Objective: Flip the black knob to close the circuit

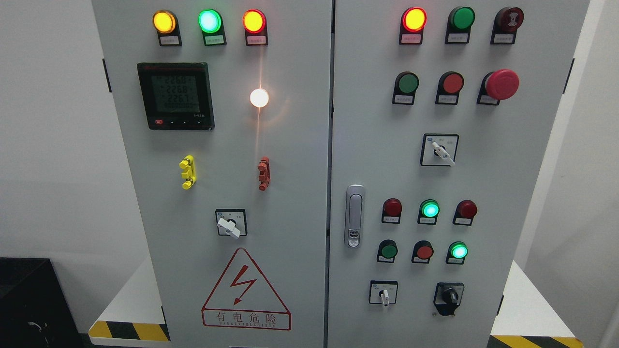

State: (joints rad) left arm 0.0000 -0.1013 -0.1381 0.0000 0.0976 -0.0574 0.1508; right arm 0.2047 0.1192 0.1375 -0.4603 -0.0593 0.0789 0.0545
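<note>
Currently no robot hand in frame, so finger state can't be told. One grey cabinet [300,193], two doors. One meter [175,95]. Three white selector switches [228,225]. One black knob [449,296], right door, bottom right.

Small labels [409,99] under the buttons too tiny to read, cabinet [295,193] cut off at top and bottom edges

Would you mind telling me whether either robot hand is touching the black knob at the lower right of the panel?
Apart. The head view shows the black knob fully exposed on the cabinet door, with neither hand anywhere in the picture.
</note>
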